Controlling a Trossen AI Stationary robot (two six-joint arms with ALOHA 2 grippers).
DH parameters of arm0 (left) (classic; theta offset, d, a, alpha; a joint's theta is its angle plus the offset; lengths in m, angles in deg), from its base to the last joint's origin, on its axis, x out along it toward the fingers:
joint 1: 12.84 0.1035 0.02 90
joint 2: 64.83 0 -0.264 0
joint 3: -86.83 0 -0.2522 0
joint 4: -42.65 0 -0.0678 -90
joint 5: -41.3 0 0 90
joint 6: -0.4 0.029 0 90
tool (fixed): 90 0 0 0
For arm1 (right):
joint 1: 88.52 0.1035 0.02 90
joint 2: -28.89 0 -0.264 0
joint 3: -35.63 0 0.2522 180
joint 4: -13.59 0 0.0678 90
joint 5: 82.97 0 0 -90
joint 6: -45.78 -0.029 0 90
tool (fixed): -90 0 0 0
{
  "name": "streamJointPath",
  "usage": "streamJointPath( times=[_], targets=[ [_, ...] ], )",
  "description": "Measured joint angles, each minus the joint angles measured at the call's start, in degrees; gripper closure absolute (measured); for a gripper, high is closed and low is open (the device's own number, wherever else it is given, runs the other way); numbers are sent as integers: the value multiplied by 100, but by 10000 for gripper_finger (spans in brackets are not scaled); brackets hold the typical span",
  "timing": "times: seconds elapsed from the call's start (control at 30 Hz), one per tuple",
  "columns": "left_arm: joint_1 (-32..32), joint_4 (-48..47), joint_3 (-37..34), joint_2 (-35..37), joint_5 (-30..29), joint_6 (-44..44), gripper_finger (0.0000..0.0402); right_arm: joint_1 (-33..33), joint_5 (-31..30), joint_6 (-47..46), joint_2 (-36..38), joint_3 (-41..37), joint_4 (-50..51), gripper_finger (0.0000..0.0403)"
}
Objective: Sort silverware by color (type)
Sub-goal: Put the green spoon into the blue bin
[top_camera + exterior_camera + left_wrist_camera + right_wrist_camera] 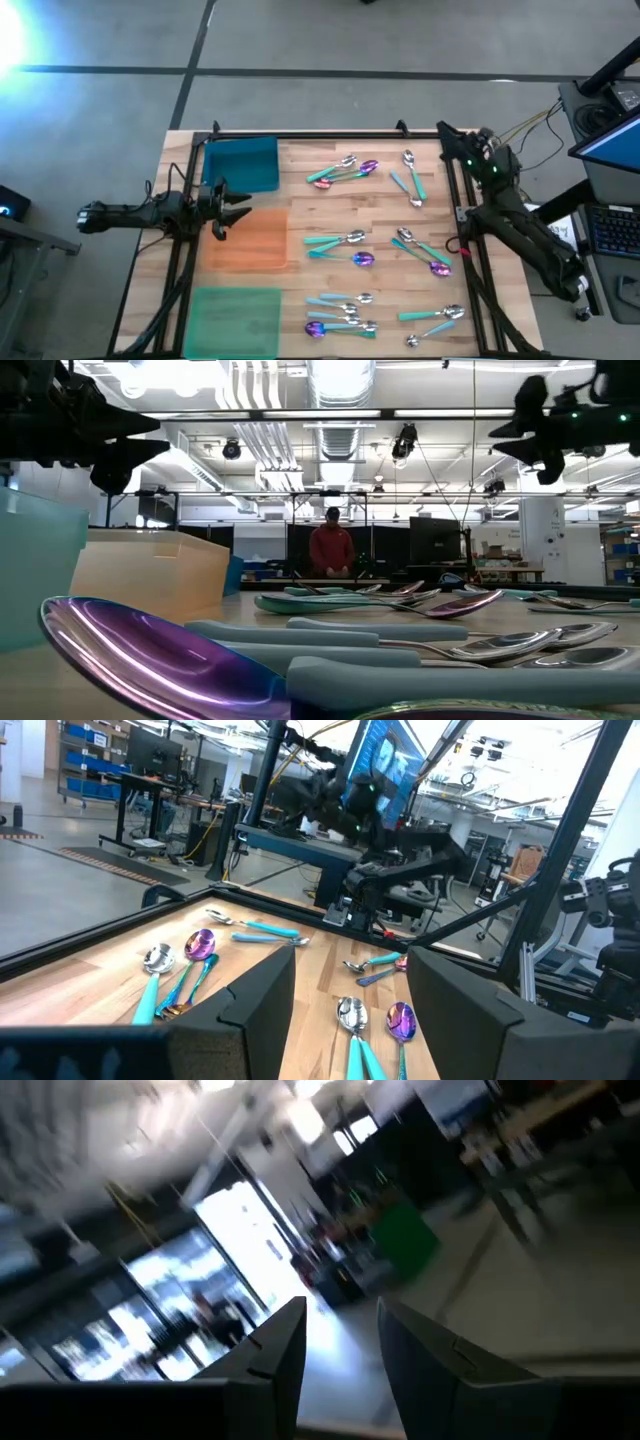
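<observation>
Wooden butcher-block table (pixel 300 170), plank grain, black frame rails around it.

Three rectangular bins stacked in a column along the left-arm side: blue bin (pixel 241 163), orange bin (pixel 247 238), green bin (pixel 235 318). All translucent-looking plastic, nothing lying in them.

Left gripper (pixel 238 208) hangs over the orange bin's near edge, just past the blue bin's corner, fingers partly spread, pinching nothing. Its wrist view shows both dark fingers (pixel 255 1010) apart with spoons on the wood between them. Right gripper (pixel 447 140) is raised at the table's far right corner, well away from everything; fingers partly spread, nothing between them, camera pointing out into the room.

Silverware (pixel 345 172): roughly twenty pieces, all on bare wood ahead of the left gripper, between it and the right arm. About six loose clusters: three in the column nearer the left gripper, three nearer the right arm. Exact split by type is hard to count; at least five heads read iridescent purple-pink, e.g. purple spoon (pixel 363 259), the rest polished silver with teal or pale-blue handles.

Long axes: the nearer column runs mostly across the table, handles toward the left gripper, heads away. The farther clusters lie diagonal or nearly lengthwise.

Person (pixel 331 548) in red top behind the table, far off.
</observation>
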Motion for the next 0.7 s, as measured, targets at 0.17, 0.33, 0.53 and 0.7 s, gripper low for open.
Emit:
streamJointPath(
  times=[0.17,0.33,0.53,0.7],
  targets=[
    [-2,2,0,2,2,-2,224,21,42,769,-553,965,2090,287],
    [-2,0,-2,1,2,-1,224,110,60,1357,-957,1648,3811,287],
    [-2,2,0,2,0,-2,224,127,24,1712,-1298,1888,5113,287],
    [0,0,-2,2,1,-2,224,127,22,1869,-1402,1792,5478,287]
  ],
)
